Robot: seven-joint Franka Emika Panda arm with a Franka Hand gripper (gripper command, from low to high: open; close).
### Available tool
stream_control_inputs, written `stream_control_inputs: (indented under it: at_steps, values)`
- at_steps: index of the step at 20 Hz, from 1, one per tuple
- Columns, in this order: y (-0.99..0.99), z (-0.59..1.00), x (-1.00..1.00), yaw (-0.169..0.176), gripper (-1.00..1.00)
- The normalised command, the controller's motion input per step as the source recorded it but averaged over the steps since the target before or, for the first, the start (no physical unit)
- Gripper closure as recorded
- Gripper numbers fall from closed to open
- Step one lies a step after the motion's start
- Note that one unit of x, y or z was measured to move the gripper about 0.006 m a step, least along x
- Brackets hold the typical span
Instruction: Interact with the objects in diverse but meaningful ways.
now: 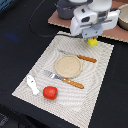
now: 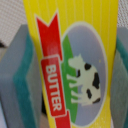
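The gripper has its jaws clamped on the yellow butter packet, one pad pressed to each side. Below it lies the striped mat, carrying the tan plate, then the red tomato farther off.

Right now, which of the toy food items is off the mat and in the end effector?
The yellow butter packet, clamped between the end effector pads. The red tomato and white fish-like piece lie on the striped mat.
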Motion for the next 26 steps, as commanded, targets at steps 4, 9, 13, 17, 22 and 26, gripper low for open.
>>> stream_control_inputs:
  at_steps: [4,9,13,17,22,26]
  values:
    - [-0.48,0.64,-0.13,0.000,1.00]
    - [-0.66,0.12,-0.62,0.000,1.00]
    - [-0.63,0.00,-0.76,0.000,1.00]
    - [-0.62,0.00,-0.77,0.000,1.00]
    - [-0.59,-0.03,-0.80,0.000,1.00]
    - [-0.56,-0.06,-0.81,-0.002,1.00]
